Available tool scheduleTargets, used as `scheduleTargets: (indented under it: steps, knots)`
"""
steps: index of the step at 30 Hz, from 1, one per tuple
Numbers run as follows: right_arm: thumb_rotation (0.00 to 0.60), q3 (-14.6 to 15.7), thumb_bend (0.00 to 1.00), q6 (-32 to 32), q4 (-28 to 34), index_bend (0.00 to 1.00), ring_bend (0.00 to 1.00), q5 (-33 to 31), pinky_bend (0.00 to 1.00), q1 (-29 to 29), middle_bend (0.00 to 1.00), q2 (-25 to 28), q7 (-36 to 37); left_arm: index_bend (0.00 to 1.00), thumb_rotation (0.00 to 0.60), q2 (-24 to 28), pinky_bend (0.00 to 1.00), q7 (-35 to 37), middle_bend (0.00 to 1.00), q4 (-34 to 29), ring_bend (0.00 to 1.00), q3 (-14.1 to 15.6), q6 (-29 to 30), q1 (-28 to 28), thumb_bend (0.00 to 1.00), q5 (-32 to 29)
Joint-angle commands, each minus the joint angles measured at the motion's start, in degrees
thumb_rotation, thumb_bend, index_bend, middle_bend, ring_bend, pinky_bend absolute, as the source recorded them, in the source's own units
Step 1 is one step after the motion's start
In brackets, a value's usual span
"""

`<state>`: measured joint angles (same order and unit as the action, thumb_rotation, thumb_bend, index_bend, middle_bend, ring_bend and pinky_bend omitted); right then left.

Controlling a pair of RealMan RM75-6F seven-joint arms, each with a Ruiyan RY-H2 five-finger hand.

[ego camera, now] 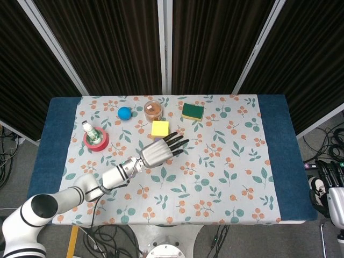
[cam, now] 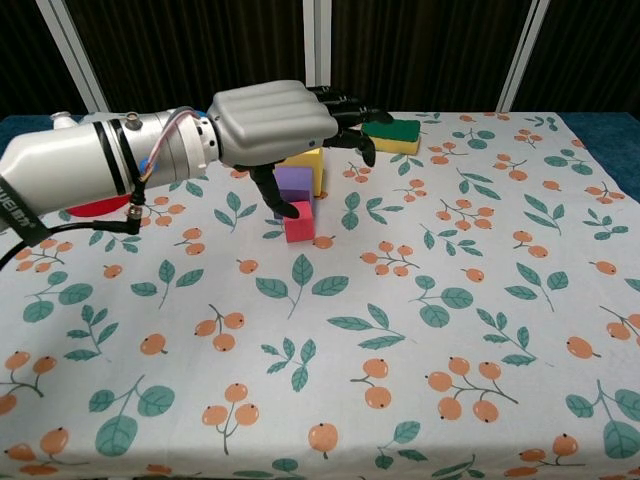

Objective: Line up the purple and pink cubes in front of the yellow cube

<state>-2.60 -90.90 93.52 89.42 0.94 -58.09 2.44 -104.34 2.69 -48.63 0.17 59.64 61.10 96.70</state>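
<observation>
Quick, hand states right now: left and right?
Left hand: open, holding nothing, raised over the pink cube, thumb tip at its top edge.
Right hand: open, holding nothing.

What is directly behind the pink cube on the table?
Behind the pink cube sits the purple cube, then the yellow cube. The left hand above covers parts of both.

Left hand (ego camera: 157,152) with fingers spread, just in front of yellow cube (ego camera: 159,129), above floral tablecloth (ego camera: 226,172)

yellow cube (cam: 305,166), purple cube (cam: 294,184), pink cube (cam: 299,221), white floral tablecloth (cam: 420,300) w/ orange berries, silver robot hand (cam: 285,128)
</observation>
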Motion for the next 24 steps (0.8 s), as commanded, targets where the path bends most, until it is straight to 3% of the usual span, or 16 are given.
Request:
scheduleTargets:
  steps: [1, 7, 24]
  knots:
    - [0.600, -0.1, 0.36, 0.0, 0.1, 0.01, 0.00, -0.2, 0.10, 0.0, 0.09, 0.1, -0.1, 0.23, 0.600, -2.9, 0.11, -0.5, 0.03, 2.8, 0.03, -1.2, -1.8, 1.0, 0.06, -1.1]
    - [0.600, 0.0, 0.36, -0.1, 0.1, 0.01, 0.00, -0.2, 0.10, 0.2, 0.09, 0.0, -0.1, 0.16, 0.600, -7.0, 0.11, -1.1, 0.01, 8.9, 0.03, -1.2, -2.5, 2.0, 0.02, -0.7]
    - [0.600, -0.1, 0.36, -0.3, -0.5, 0.01, 0.00, -0.5, 0.10, 0.3, 0.09, -0.3, 0.6, 0.14, 0.600, -12.3, 0.11, 2.1, 0.00, 20.6, 0.03, 2.0, -1.6, 1.9, 0.00, 1.3]
